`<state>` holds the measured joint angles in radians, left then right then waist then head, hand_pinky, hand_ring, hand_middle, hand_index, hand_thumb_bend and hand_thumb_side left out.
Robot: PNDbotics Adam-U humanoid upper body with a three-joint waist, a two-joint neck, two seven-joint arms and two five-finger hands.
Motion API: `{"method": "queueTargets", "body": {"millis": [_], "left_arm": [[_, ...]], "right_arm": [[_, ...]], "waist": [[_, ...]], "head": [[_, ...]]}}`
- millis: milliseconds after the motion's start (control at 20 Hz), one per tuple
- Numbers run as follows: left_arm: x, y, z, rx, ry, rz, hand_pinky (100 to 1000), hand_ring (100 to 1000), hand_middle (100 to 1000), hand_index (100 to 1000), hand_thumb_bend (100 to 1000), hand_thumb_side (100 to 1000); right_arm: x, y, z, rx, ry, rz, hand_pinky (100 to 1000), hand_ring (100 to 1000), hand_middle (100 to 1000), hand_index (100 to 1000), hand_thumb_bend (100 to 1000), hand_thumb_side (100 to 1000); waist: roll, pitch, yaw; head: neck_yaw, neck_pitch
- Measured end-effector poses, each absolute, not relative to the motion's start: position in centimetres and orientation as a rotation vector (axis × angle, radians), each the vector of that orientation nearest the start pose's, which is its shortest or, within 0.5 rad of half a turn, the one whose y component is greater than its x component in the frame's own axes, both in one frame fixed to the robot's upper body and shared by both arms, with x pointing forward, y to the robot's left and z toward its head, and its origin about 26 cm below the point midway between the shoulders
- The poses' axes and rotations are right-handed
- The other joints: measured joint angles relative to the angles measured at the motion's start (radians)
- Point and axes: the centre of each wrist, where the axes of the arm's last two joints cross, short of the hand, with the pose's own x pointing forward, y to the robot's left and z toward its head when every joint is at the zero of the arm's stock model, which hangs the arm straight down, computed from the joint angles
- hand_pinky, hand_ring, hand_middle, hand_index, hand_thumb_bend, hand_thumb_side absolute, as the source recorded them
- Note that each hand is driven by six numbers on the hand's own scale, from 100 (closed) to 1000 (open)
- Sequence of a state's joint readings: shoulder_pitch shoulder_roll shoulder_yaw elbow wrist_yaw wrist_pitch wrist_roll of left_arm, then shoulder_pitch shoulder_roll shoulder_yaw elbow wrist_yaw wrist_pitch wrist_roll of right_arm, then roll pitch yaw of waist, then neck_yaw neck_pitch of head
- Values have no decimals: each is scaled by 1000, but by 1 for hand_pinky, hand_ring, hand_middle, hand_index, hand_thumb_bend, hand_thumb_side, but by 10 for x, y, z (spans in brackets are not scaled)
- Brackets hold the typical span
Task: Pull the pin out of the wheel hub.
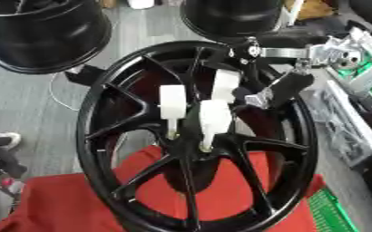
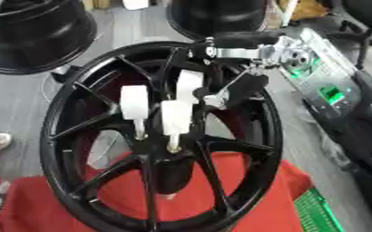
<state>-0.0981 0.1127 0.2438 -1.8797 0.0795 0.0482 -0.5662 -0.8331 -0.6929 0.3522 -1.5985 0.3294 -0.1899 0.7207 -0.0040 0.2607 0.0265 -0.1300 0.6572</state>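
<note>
Left eye view: 2 spare rims behind wheel hub; robot hand beside pins.

A workshop or garage bay — car wheels are what fill it. A black spoked wheel hub stands at the centre on a red cloth, and two more black rims rest on the grey floor, one at 11 o'clock, one at 12 o'clock. At 3 o'clock lie metal parts and green-lit equipment — and a green crate sits at 5 o'clock.
</note>
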Motion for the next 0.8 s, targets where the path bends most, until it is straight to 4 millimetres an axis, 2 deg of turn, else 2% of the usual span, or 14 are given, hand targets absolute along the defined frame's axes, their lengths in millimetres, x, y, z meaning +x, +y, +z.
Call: {"method": "queueTargets", "body": {"millis": [50, 100, 400, 550, 650, 800], "left_arm": [[282, 313, 107, -184, -1892, -437, 645, 466, 503, 781, 132, 959], [282, 313, 107, -184, -1892, -437, 646, 466, 503, 781, 132, 960], [282, 312, 106, -188, -1892, -432, 646, 466, 503, 781, 132, 960], [282, 312, 106, -190, -1893, -431, 646, 466, 503, 781, 132, 960], [282, 312, 106, -190, -1893, -431, 647, 466, 503, 782, 133, 960], [282, 312, 106, -190, -1893, -431, 647, 466, 503, 782, 133, 960]], "right_arm": [[385, -236, 285, -438, -1667, 1929, 468, 400, 878, 956, 100, 281], [385, -236, 285, -441, -1664, 1930, 456, 386, 859, 955, 100, 378], [389, -239, 282, -506, -1594, 1938, 434, 365, 829, 949, 100, 461], [390, -238, 280, -537, -1571, 1949, 434, 365, 829, 949, 100, 461], [391, -238, 279, -549, -1562, 1954, 413, 349, 787, 936, 100, 533], [392, -236, 276, -547, -1550, 1966, 398, 338, 748, 927, 100, 563]], "waist": [[0, 0, 0], [0, 0, 0], [0, 0, 1], [1, 0, 2], [1, 0, 2], [1, 0, 4]], "head": [[0, 0], [0, 0], [1, 0], [1, 1], [1, 1], [1, 1]]}}
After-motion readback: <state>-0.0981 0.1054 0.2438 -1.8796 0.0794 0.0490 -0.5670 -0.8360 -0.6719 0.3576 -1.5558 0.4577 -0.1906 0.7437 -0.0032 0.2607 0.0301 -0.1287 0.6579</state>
